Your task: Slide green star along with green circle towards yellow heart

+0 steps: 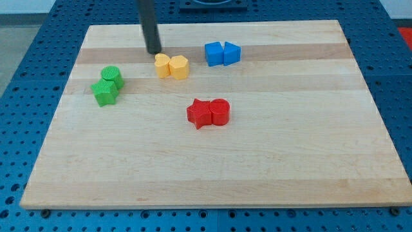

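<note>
The green star lies at the view's left on the wooden board. The green circle touches it just above and to the right. Two yellow blocks stand side by side near the top middle: the left one looks like the yellow heart, and the right one touches it. My tip rests on the board just above and left of the yellow blocks, well to the right of the green pair.
Two blue blocks touch each other to the right of the yellow pair. A red star and a red circle touch near the board's middle. Blue perforated table surrounds the board.
</note>
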